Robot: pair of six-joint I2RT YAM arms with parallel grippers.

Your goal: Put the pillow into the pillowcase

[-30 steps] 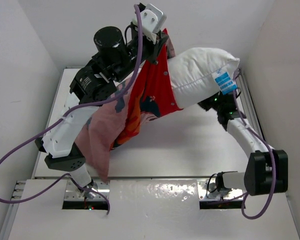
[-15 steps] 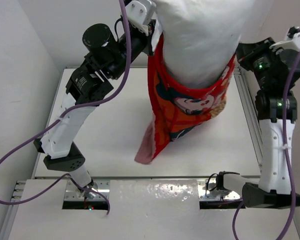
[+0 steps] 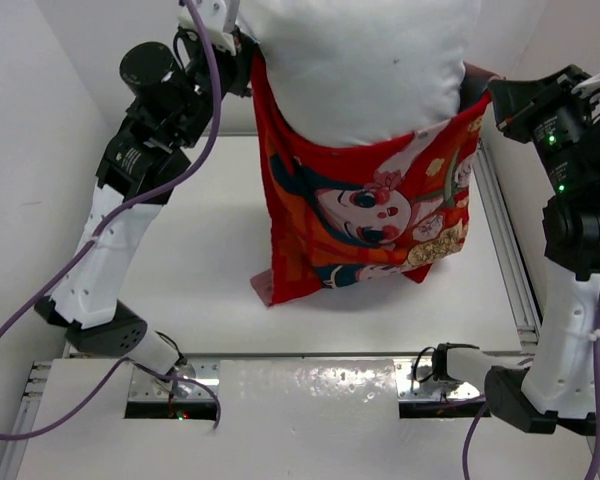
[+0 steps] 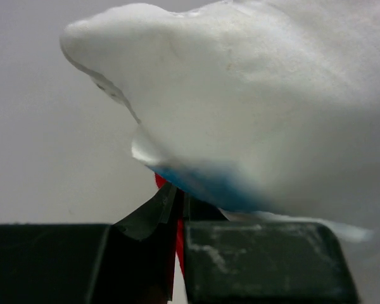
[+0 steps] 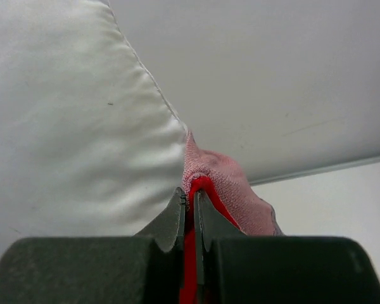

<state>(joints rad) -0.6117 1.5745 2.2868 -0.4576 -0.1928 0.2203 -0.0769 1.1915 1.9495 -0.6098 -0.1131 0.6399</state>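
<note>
The red pillowcase point(image 3: 365, 215) with a cartoon face hangs high over the table, its mouth upward. The white pillow point(image 3: 360, 60) stands in that mouth, its upper part bulging out. My left gripper point(image 3: 242, 52) is shut on the case's left top edge; in the left wrist view point(image 4: 179, 212) red cloth point(image 4: 178, 237) sits between the jaws under the pillow point(image 4: 259, 95) and its blue tag point(image 4: 209, 185). My right gripper point(image 3: 477, 88) is shut on the right top edge; the right wrist view point(image 5: 191, 209) shows red hem point(image 5: 206, 190) pinched beside the pillow point(image 5: 69, 126).
The white table point(image 3: 190, 260) lies below, with a metal rail point(image 3: 505, 260) along its right side. White walls point(image 3: 40, 120) close in on left, back and right. Purple cables point(image 3: 70, 270) trail from both arms.
My right arm has lifted and both arms have spread the case wider. The case hangs flatter and fuller, its face print turned to the camera. The pillow has sunk deeper into it.
</note>
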